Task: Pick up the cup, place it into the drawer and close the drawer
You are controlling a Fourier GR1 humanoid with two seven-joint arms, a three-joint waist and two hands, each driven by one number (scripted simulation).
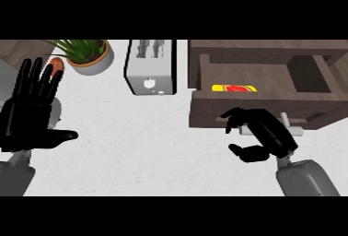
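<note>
Cup (pixel 234 88) inside open drawer (pixel 204 73); right robot hand (pixel 268 131) curled against drawer front.

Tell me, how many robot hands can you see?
2. The left hand rests open at the view's left edge, fingers up. The right hand is curled in front of the open drawer, right by its handle.

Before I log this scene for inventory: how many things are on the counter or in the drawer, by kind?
Potted plant: 1
Toaster: 1
Open drawer: 1
Yellow and red item in the drawer: 1
Orange item beside the plant: 1
Total: 5
</note>
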